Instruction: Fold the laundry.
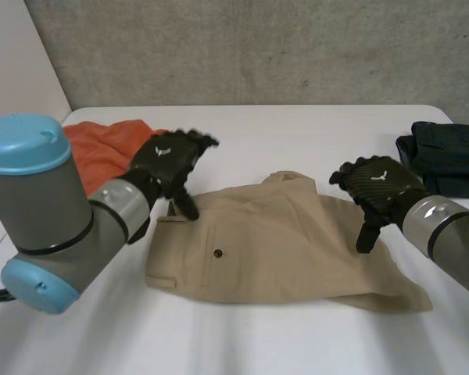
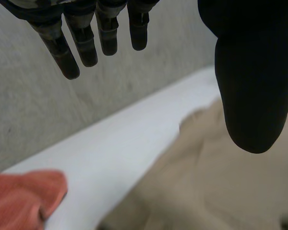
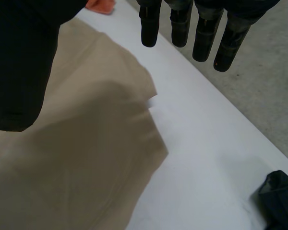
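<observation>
The beige trousers [image 1: 281, 246] lie flattened in the middle of the frame on the white bench [image 1: 313, 129], with a small button showing near their left end. The left robot hand [image 1: 168, 162] hangs over the trousers' upper left corner, fingers straight and thumb apart, grasping nothing. The right robot hand [image 1: 377, 190] hangs over their right edge, likewise released. An orange cloth [image 1: 102, 148] lies at upper left, and a dark folded garment [image 1: 445, 156] at the right edge.
</observation>
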